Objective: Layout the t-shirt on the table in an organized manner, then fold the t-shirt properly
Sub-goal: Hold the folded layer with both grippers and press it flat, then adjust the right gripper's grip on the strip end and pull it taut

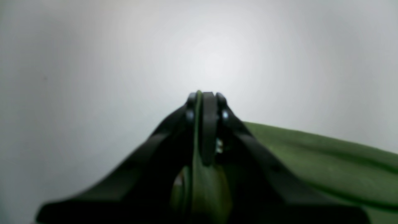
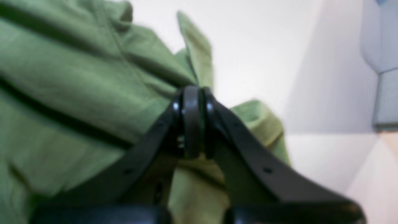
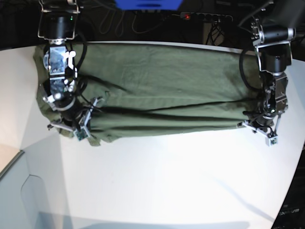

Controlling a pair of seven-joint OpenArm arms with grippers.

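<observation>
both tools clenched on the t-shirt, one at each end

i see no containers anywhere; nothing here holds anything but the worktop [image 3: 167, 171] itself, which carries the t-shirt [image 3: 162, 90] on its far half.

my count: one garment, one worktop, two arms, two tools. beyond the far edge there is a tangle of cables [image 3: 119, 19] and a power strip [image 3: 205, 16] with a small red light.

the t-shirt lies as a long band running side to side across the base view, its long axis roughly parallel to the far edge of the worktop. the near edge looks doubled over into a thick fold with dark creases running along its length. i cannot tell which end is the neck and which the hem.

the left tool [image 3: 263, 125] sits at the end of the band on the base view's right. in its wrist view the left tool [image 1: 205, 96] has its jaws pressed together with a thin edge of green cloth between them, so it is grasping the t-shirt [image 1: 326, 155].

the right tool [image 3: 78, 125] is at the opposite end, low over a bunched corner. its wrist view shows the right tool [image 2: 192, 91] with jaws closed on a pinch of t-shirt [image 2: 71, 84], rumpled cloth rising above the tips and hanging below them.
</observation>
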